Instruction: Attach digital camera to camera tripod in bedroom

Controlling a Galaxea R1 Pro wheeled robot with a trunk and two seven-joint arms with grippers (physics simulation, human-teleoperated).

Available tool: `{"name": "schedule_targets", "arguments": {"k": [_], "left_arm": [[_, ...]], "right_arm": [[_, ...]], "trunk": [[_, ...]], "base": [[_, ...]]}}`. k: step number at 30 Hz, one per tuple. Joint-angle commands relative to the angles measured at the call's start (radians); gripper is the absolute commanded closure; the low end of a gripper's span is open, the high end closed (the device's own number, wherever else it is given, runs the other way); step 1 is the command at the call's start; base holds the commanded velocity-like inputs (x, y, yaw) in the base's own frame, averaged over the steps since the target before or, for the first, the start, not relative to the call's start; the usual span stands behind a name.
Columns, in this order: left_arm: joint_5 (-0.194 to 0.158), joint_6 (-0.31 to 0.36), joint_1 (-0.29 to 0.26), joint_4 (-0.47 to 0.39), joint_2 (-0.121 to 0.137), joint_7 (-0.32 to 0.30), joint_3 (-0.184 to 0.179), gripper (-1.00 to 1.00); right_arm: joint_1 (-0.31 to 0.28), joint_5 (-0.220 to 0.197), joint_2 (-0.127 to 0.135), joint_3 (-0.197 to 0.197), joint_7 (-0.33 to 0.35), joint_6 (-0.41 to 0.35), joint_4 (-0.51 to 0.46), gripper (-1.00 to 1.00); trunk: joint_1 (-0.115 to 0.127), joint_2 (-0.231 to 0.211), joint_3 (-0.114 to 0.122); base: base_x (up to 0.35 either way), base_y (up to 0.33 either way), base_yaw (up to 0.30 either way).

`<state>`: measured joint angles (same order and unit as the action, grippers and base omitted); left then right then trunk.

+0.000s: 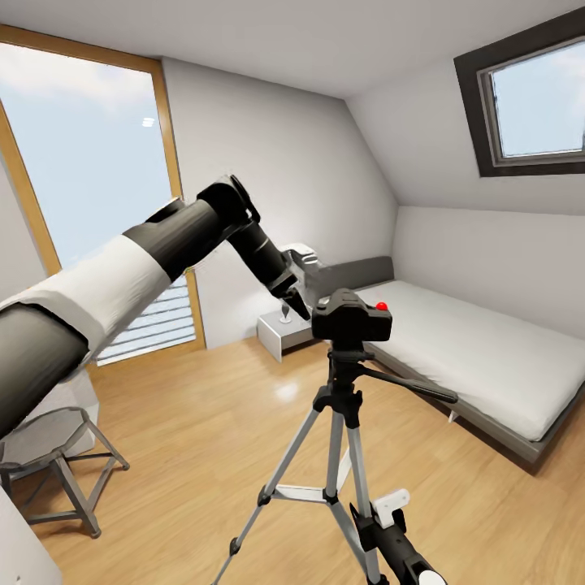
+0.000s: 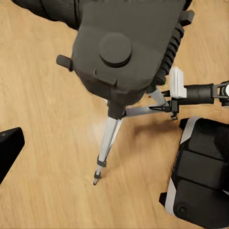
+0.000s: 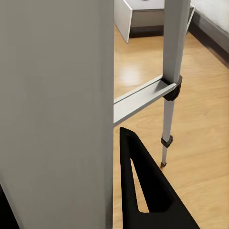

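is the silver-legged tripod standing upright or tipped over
Upright. The silver-legged tripod stands on the light wood floor with legs spread, and the small black camera with the red button sits level on its head.

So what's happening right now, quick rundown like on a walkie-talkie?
Digital camera sits on top of camera tripod. Left gripper just beside the camera, grip unclear. Right gripper low by tripod legs. Nothing in the way.
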<state>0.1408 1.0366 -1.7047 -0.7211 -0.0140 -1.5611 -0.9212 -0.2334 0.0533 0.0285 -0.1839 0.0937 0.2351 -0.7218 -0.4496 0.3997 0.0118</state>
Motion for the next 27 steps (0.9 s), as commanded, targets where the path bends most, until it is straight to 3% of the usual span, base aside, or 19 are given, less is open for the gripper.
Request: {"name": "schedule_targets", "arguments": {"k": [1,2,6,10,14,18,22,27], "left_arm": [[0.010,0.011,0.000,-0.048,0.025,-0.010,0.010,-1.00],[0.010,0.011,0.000,-0.073,0.039,-0.010,0.014,-1.00],[0.007,0.011,-0.001,-0.248,0.164,-0.010,0.037,-1.00],[0.005,0.011,-0.001,-0.295,0.234,-0.010,0.051,-1.00],[0.003,0.011,0.000,-0.313,0.314,-0.010,0.093,-1.00],[0.002,0.011,0.000,-0.315,0.370,-0.010,0.142,-1.00],[0.002,0.011,0.001,-0.312,0.413,-0.010,0.162,-1.00],[0.002,0.011,0.041,-0.283,0.431,-0.010,0.169,-1.00]], "right_arm": [[0.000,0.006,0.001,-0.002,0.000,0.003,0.002,1.00],[0.000,0.006,0.001,-0.002,0.000,0.003,0.002,1.00],[0.000,0.006,0.001,-0.002,0.000,0.003,0.002,1.00],[0.000,0.006,0.001,-0.002,0.000,0.003,0.002,1.00],[0.000,0.007,0.001,-0.002,0.000,0.003,0.002,1.00],[0.000,0.007,0.001,-0.002,0.000,0.003,0.002,1.00],[0.000,0.006,0.001,-0.002,0.000,0.003,0.002,1.00],[0.000,0.006,0.001,-0.002,0.000,0.003,0.002,1.00]], "trunk": [[0.000,0.000,-0.001],[0.000,0.000,-0.001],[0.000,0.000,-0.001],[0.000,0.000,-0.001],[0.000,0.000,-0.001],[0.000,0.000,-0.001],[0.000,0.000,-0.001],[0.000,0.000,-0.001]], "base": [[0.000,0.000,0.000],[0.000,0.000,0.000],[0.000,0.000,0.000],[0.000,0.000,0.000],[0.000,0.000,0.000],[0.000,0.000,0.000],[0.000,0.000,0.000],[0.000,0.000,0.000]]}}
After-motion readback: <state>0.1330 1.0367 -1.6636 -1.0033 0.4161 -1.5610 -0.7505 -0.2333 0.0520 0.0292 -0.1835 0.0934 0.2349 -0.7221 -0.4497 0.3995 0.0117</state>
